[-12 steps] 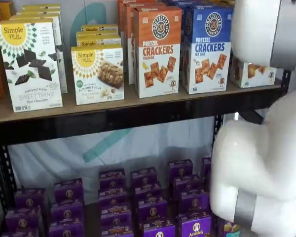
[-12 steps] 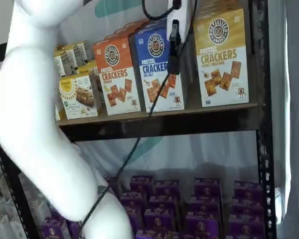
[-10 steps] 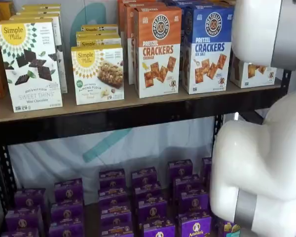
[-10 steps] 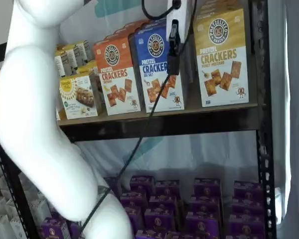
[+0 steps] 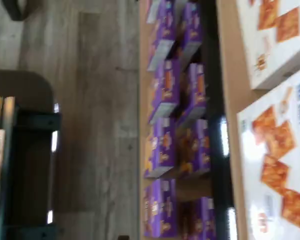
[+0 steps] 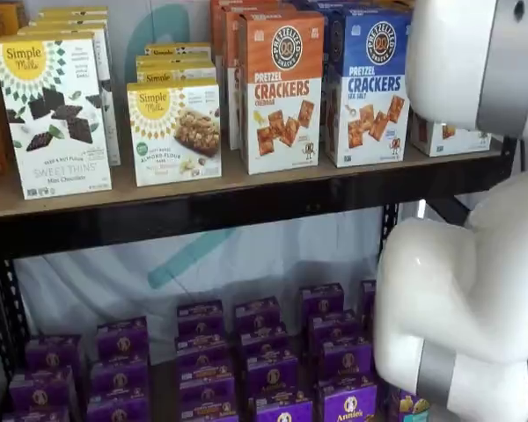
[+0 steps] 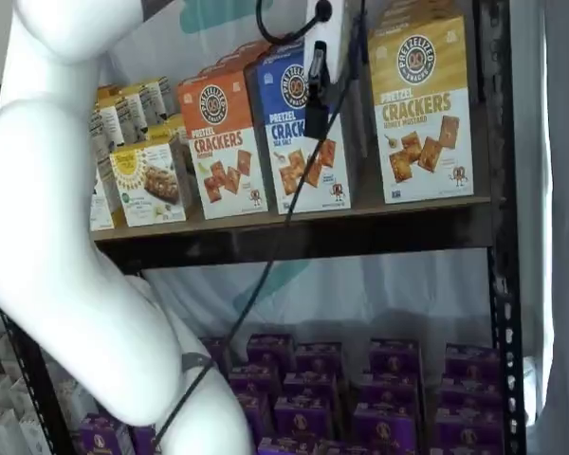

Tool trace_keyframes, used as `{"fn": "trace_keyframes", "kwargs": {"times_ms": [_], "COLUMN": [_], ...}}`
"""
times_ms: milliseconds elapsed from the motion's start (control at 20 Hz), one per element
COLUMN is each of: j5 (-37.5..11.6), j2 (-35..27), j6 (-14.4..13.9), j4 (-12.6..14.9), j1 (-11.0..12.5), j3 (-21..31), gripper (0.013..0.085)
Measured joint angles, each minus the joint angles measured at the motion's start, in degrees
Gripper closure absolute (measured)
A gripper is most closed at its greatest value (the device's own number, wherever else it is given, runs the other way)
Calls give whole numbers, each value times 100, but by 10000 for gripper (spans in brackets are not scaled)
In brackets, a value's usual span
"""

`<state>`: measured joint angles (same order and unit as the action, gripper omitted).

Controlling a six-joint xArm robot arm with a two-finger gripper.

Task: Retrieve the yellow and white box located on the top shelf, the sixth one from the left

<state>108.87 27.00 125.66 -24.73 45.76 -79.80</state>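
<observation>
While the gripper (image 7: 315, 90) hangs with its fingers side-on, gap unclear, the yellow and white box (image 7: 422, 109) stands upright just right of it on the top shelf (image 7: 303, 235), printed face frontward; smooth rectangular cardboard carton.

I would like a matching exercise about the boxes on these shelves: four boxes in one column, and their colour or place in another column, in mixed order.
Column 1:
1. Honey mustard Pretzel Crackers box
2. Sea salt Pretzel Crackers box
3. Cheddar Pretzel Crackers box
4. Small purple boxes

Column 2:
A. Orange top
B. On the lower level
C. Yellow top
D. Blue top

Pairs: 1-C, 2-D, 3-A, 4-B
</observation>
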Motion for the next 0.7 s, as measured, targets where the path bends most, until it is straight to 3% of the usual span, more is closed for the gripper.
{"fn": "trace_keyframes", "kwargs": {"times_ms": [400,700], "j5": [-371,-750], "j2": [-60,-148], "j6": [167,121], "j4": [-1173,-1669], "j1": [756,894], "j3": [-130,-233], "gripper": [130,130]}}
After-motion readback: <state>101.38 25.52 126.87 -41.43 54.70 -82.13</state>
